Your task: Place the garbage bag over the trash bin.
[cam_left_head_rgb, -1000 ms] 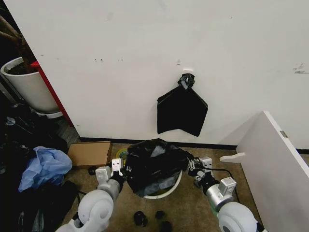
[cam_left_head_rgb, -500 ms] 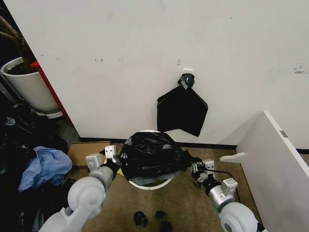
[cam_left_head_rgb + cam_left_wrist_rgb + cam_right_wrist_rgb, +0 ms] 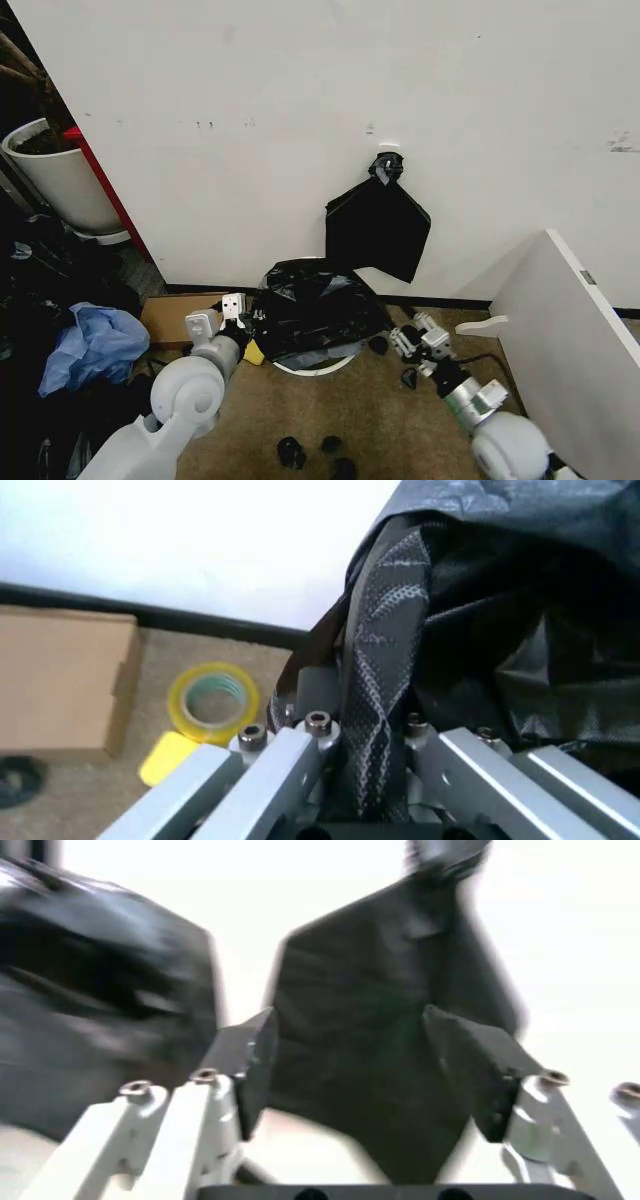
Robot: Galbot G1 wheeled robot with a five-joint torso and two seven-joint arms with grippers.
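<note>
The garbage bag (image 3: 312, 312) lies crumpled over the trash bin (image 3: 312, 364), whose white rim peeks out below it, on the floor against the wall. My left gripper (image 3: 238, 330) is at the bag's left edge, jaws pinched on a twisted fold of the black plastic (image 3: 385, 660). My right gripper (image 3: 403, 343) hangs just right of the bin, apart from the bag, jaws spread wide and empty (image 3: 355, 1065). Behind it a flat black bag (image 3: 377, 227) is pinned to the wall. A yellow tape roll (image 3: 213, 703) and a cardboard box (image 3: 180, 318) sit near my left gripper.
</note>
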